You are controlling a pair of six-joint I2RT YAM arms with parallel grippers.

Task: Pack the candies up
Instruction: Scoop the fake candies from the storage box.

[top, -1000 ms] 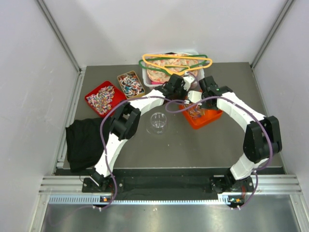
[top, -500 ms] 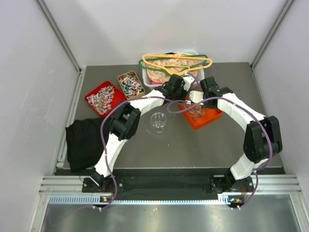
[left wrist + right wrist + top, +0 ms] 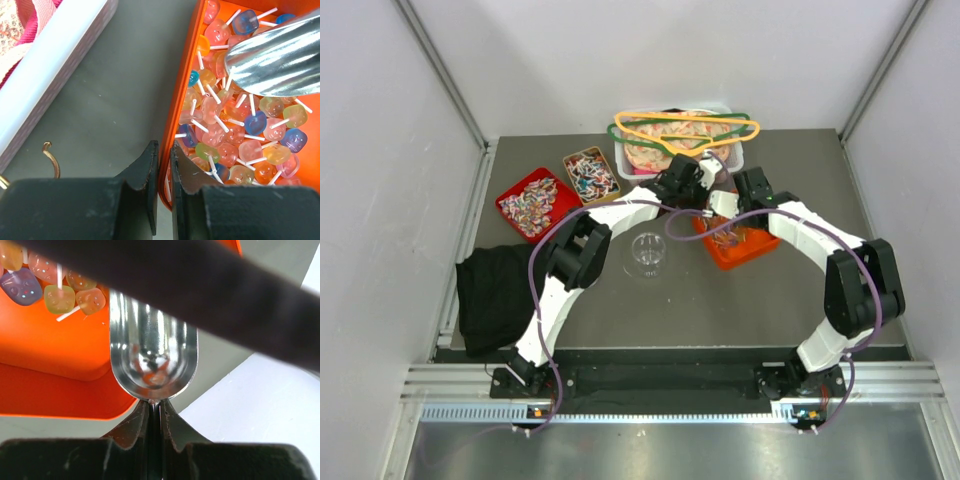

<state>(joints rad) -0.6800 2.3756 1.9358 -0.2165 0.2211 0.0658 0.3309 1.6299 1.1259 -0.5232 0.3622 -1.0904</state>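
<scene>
Two grippers are engaged, both nearly closed. We note the left gripper [image 3: 164,150] pinches the side wall of the orange tray [image 3: 178,107], one finger outside and one inside among the sweets; the right gripper [image 3: 154,407] is clamped on the narrow stem of a metal scoop [image 3: 152,345], whose bowl shows empty. The candies [image 3: 235,135], small coloured sweets on white sticks, lie heaped inside the tray, under and beside the scoop's lip.

Risks as we judge them:
- the scoop is held only at its stem, so a dig into the heap may twist it in the jaws;
- the sticks interlock, so a load may drag extras over the wall;
- the pinch on a thin wall may slip, or tip the tray;
- the clear cup [image 3: 648,252] stands well apart from the scoop, beyond the left gripper, so the carry may spill.
</scene>
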